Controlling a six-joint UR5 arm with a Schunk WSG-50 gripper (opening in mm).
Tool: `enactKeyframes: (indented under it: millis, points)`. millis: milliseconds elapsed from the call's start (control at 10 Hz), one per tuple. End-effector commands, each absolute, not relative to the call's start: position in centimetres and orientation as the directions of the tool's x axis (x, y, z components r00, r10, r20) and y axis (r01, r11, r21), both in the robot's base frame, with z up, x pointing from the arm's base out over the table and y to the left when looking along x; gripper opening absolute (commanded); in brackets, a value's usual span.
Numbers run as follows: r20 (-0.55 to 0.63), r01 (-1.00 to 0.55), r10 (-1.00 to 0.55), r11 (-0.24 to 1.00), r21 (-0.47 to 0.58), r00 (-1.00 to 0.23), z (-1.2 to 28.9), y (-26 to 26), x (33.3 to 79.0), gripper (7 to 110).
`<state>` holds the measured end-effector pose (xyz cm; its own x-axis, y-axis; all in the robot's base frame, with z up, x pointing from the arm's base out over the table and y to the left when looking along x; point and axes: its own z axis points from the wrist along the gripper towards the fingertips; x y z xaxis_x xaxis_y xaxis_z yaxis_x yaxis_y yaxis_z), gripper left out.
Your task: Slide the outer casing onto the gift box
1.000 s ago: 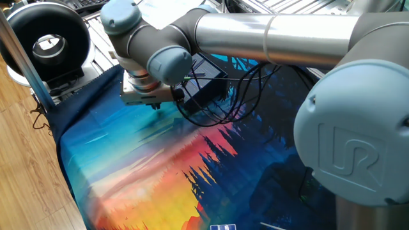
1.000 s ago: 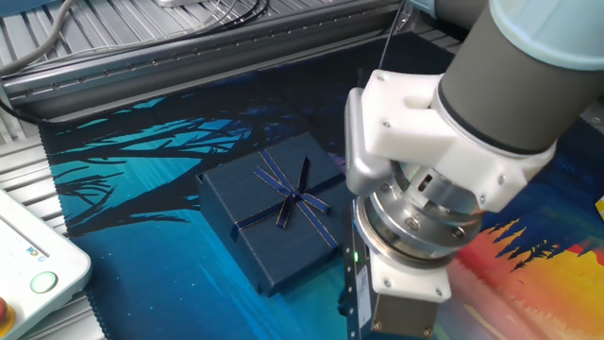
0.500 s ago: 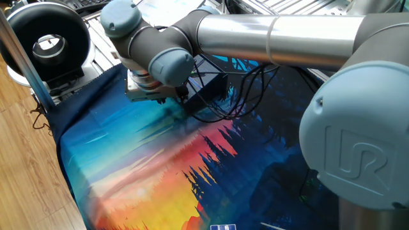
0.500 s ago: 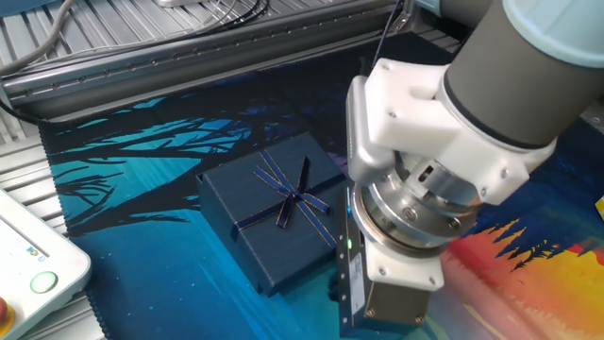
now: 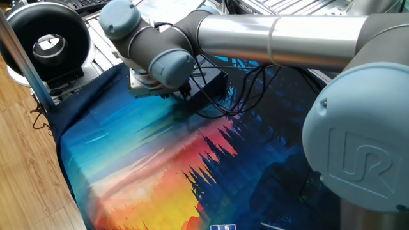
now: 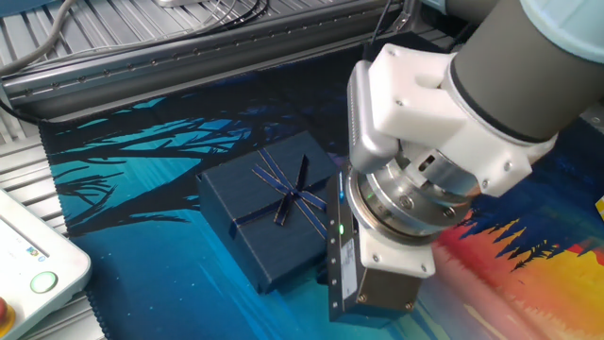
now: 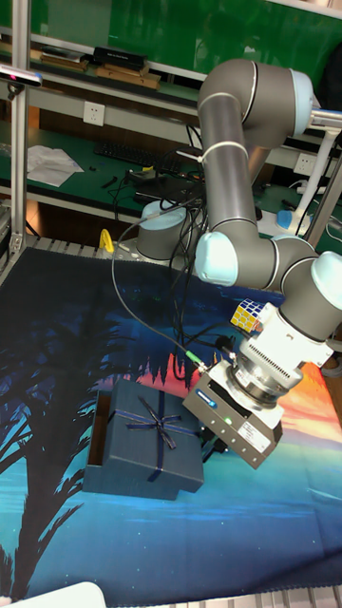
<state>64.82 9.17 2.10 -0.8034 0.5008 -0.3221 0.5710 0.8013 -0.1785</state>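
Table covering [image 7: 57,313]: printed cloth, smooth, with dark tree silhouettes over teal, blue, orange and yellow bands; it drapes over the table edge in one fixed view.

Arm [image 5: 275,38]: grey metal tubes with pale blue-grey rounded joint caps; its wrist ends in a silver ribbed flange and a grey block housing with a green light. Black cables loop from the wrist. The arm fills much of both fixed views and is cut off at their edges.

Outer casing [image 6: 274,210]: square dark navy lid of fine-ribbed card, resting askew on the gift box, a thin ribbon bow [image 6: 292,198] crossing its top face. In one fixed view only a dark corner [image 5: 214,86] shows behind the wrist.

Gift box [image 7: 97,429]: its navy walls and part of its brown inside show at the casing's left in the tall fixed view; the rest lies under the casing, partly hidden.

Gripper [image 7: 211,446]: low at the casing's right edge, just beside or touching it; which cannot be told. Dark finger parts show under the housing in the tall fixed view. Whether the fingers stand apart or together cannot be told.

Puzzle cube [image 7: 247,314]: small, coloured squares, on the cloth behind the wrist, partly covered.
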Motion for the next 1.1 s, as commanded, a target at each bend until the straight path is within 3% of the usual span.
enactKeyframes:
  millis: [0, 800, 1000]
  points:
    - [-0.362, 0.566, 0.475, 0.799, -0.204, -0.802, 2.9, 8.0, 65.4, 7]
    - [-0.427, 0.534, 0.394, 0.797, -0.282, -0.814, 4.0, 6.4, 66.2, 7]
    - [-0.414, 0.542, 0.416, 0.801, -0.256, -0.81, 3.6, 7.1, 66.1, 7]
